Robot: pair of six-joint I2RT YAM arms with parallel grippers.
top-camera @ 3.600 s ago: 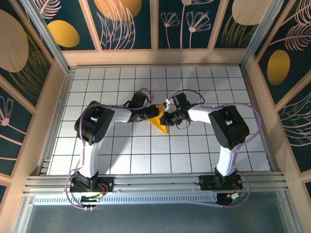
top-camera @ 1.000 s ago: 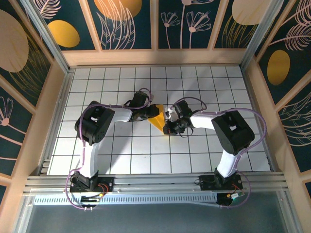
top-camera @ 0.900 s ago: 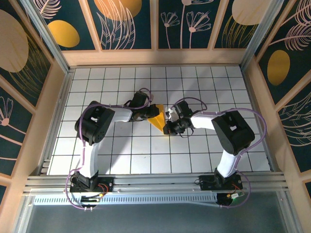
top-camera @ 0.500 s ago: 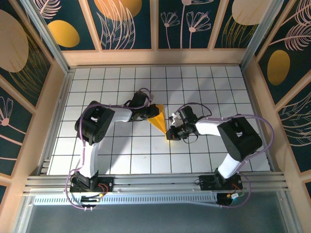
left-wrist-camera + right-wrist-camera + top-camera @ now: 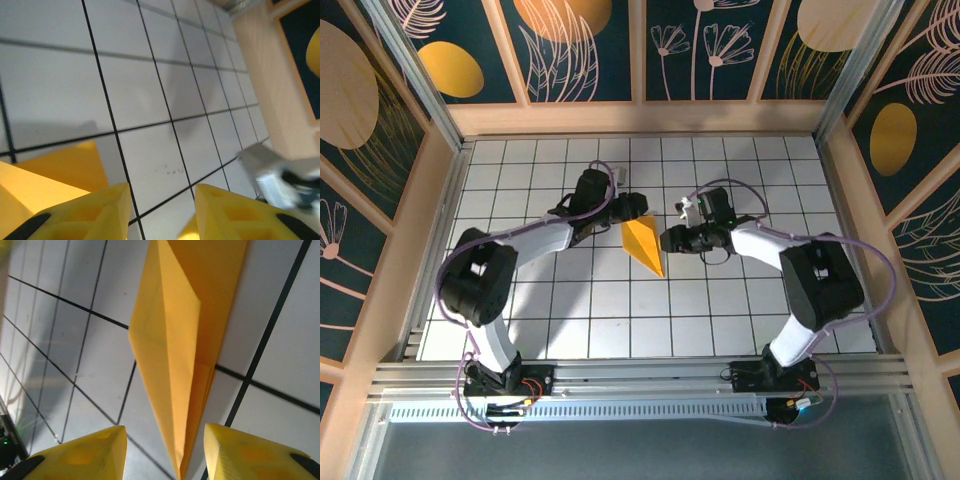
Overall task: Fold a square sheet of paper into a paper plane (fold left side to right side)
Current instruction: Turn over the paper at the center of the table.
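Note:
The paper plane [image 5: 645, 243] lies flat on the grid table as a narrow yellow-orange dart with its point toward the near side. My left gripper [image 5: 634, 205] hovers just beyond its wide end, open; in the left wrist view the left gripper [image 5: 161, 189] has bare tile between its fingers and a corner of the paper plane [image 5: 55, 170] to the left. My right gripper [image 5: 666, 240] sits just right of the plane, open. In the right wrist view the paper plane [image 5: 182, 335] tapers down between the spread fingers of the right gripper [image 5: 165, 432], untouched by either.
The white grid table [image 5: 570, 300] is fenced by a wooden rim [image 5: 640, 118] at the back and wooden walls [image 5: 865, 230] at the sides. The right arm's blurred wrist [image 5: 280, 175] shows at the right in the left wrist view.
Both grippers have opened and drawn back from the paper. The left one moved up and away from the wide end, the right one slid up beside the plane, which now lies free.

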